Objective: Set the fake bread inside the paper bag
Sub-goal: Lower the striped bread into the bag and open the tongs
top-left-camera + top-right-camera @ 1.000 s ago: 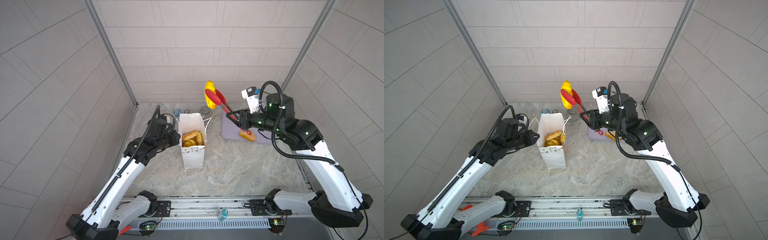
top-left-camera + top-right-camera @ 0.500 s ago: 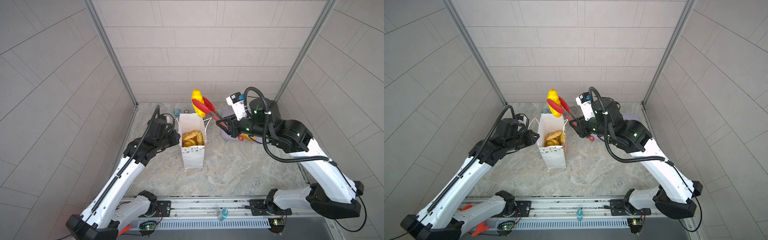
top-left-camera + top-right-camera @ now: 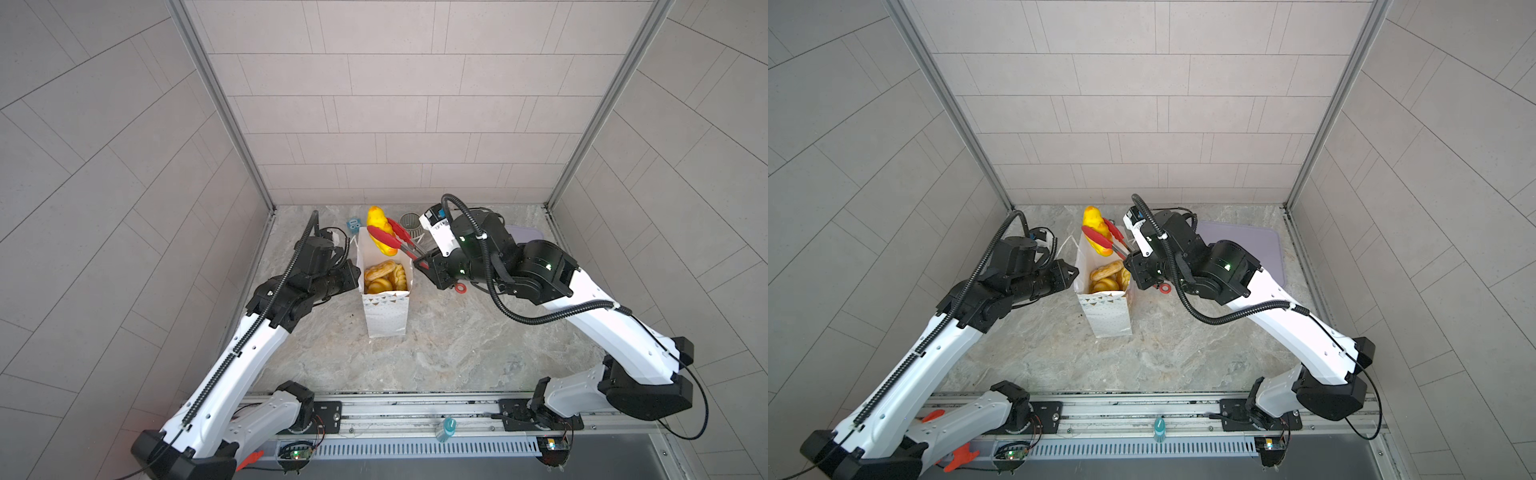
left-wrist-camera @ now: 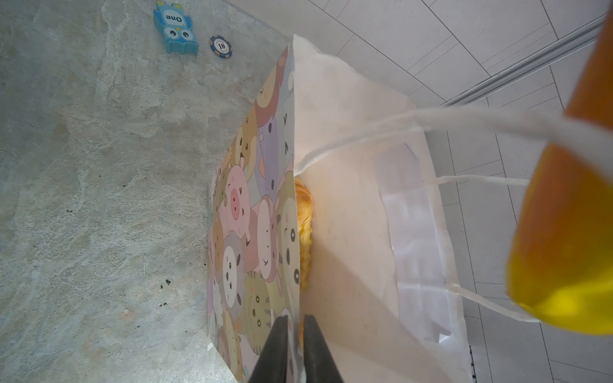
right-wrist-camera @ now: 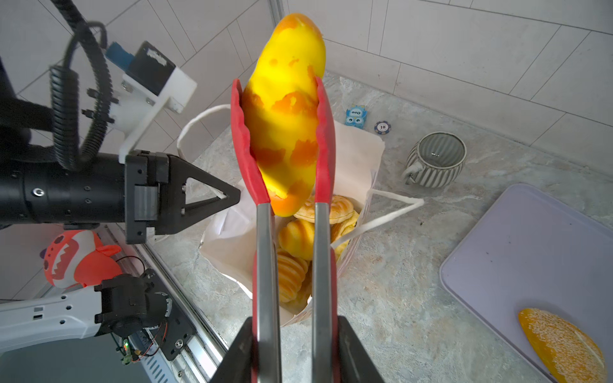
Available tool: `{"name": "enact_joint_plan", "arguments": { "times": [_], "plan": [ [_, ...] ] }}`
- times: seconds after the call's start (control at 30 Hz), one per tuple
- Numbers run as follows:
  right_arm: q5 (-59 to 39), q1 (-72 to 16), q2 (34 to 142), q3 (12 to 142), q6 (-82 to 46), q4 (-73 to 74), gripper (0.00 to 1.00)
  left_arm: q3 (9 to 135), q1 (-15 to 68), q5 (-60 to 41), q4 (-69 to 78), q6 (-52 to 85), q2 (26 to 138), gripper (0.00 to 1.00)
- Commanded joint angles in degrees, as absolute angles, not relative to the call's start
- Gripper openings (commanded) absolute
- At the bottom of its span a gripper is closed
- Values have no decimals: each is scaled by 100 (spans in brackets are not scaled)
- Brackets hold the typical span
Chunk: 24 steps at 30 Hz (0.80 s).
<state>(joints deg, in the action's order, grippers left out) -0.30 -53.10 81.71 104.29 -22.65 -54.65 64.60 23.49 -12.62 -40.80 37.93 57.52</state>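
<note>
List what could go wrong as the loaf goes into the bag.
1. The loaf sticks past the red tips of the tongs, so it may slip or tip outside the bag.
2. The breads already pile near the rim, so it may not sink in.
3. The left tool pinches one paper wall only; a bump could crumple or topple the bag.

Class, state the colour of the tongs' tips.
Red; the tongs' tips show best in the right wrist view.

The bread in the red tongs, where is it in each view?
Top view: bread above the paper bag's far rim.
Top view: same spot.
Left wrist: blurred, close, beyond the bag's mouth.
Right wrist: centre frame, between the tongs' red tips.
Shared landmark: the paper bag.
</note>
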Motion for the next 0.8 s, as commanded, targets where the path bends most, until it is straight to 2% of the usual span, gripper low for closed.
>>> {"name": "enact_joint_plan", "arguments": {
  "times": [0.0, 0.77],
  "plan": [
    [240, -5439, 8206, 10609, -2188, -5514, 36, 6392, 2317, -1227, -4008, 3808, 5646, 17],
    [762, -5704, 8654, 10308, -2118, -6134, 37, 6340, 2312, -1235, -3972, 3814, 5648, 17]
  ]
}}
